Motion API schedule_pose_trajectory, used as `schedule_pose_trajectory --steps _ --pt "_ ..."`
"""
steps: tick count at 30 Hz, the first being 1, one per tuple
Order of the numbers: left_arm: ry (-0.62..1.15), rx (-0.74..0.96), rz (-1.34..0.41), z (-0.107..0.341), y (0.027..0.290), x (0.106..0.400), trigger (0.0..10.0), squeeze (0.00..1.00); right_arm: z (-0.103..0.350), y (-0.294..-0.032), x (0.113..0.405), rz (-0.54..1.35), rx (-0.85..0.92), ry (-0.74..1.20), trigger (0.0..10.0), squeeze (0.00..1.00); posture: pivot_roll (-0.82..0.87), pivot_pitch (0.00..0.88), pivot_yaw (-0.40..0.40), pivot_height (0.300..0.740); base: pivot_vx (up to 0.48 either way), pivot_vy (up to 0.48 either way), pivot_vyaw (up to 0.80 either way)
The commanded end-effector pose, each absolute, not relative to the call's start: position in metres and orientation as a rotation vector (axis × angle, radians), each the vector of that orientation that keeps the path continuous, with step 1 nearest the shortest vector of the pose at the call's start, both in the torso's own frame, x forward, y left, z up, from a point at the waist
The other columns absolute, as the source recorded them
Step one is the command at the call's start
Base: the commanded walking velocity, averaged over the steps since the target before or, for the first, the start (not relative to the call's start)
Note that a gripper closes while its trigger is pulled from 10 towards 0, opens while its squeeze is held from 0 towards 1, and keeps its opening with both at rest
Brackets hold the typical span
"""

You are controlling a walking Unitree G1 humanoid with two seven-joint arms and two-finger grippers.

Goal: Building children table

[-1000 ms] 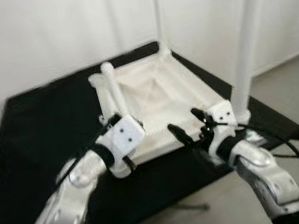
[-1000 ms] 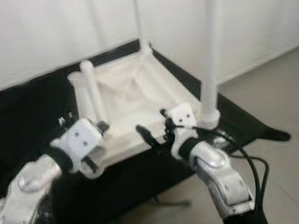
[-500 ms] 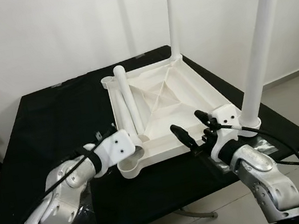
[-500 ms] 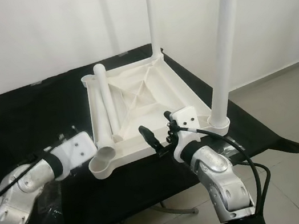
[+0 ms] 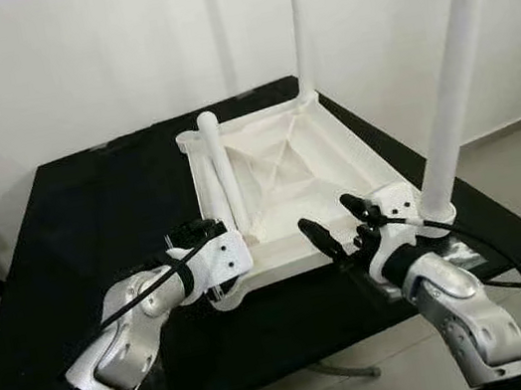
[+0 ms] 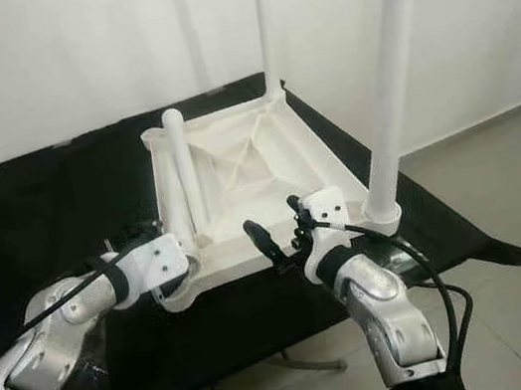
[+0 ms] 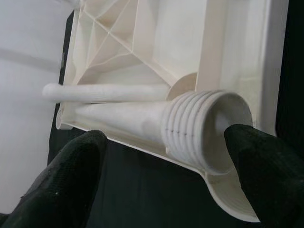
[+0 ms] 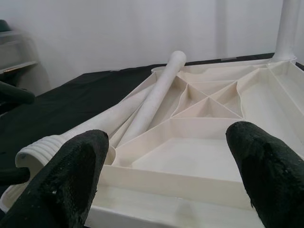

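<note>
The tabletop [image 5: 335, 157] lies upside down on the stand [image 5: 73, 218], toward its right edge, with one leg [image 5: 456, 70] upright at the tabletop's near right corner and another leg [image 5: 297, 22] upright at its far right corner. Two loose legs [image 5: 225, 176] lie along the tabletop's left edge, one atop the other. The left gripper [image 7: 166, 156] sits at the near left corner, straddling a loose leg's threaded end [image 7: 204, 130], and the right gripper [image 5: 341, 221] is over the near edge, left of the near upright leg.
</note>
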State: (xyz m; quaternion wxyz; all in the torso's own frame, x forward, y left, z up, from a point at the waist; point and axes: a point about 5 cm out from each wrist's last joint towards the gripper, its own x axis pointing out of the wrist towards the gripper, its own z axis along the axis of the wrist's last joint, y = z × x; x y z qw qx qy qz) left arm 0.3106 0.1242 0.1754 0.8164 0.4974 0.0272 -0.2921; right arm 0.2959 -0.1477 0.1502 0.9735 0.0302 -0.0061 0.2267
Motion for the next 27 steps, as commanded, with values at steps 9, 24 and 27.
schedule_pose_trajectory --steps 9,24,27 --pt "0.103 1.135 -0.565 0.166 0.119 0.327 10.0 0.00 0.149 -0.145 0.293 0.471 0.059 -0.002 10.0 0.00 -0.11 0.023 0.055 0.740 0.000 0.000 0.00" --pt "0.134 1.059 -0.422 0.159 0.109 0.341 10.0 0.00 0.149 -0.143 0.290 0.473 0.059 0.002 10.0 0.00 -0.12 0.027 0.060 0.740 0.000 0.000 0.00" --pt "0.148 1.041 -0.372 0.157 0.110 0.344 4.5 0.00 0.149 -0.143 0.290 0.474 0.056 0.003 10.0 0.00 -0.12 0.028 0.060 0.740 0.000 0.000 0.00"
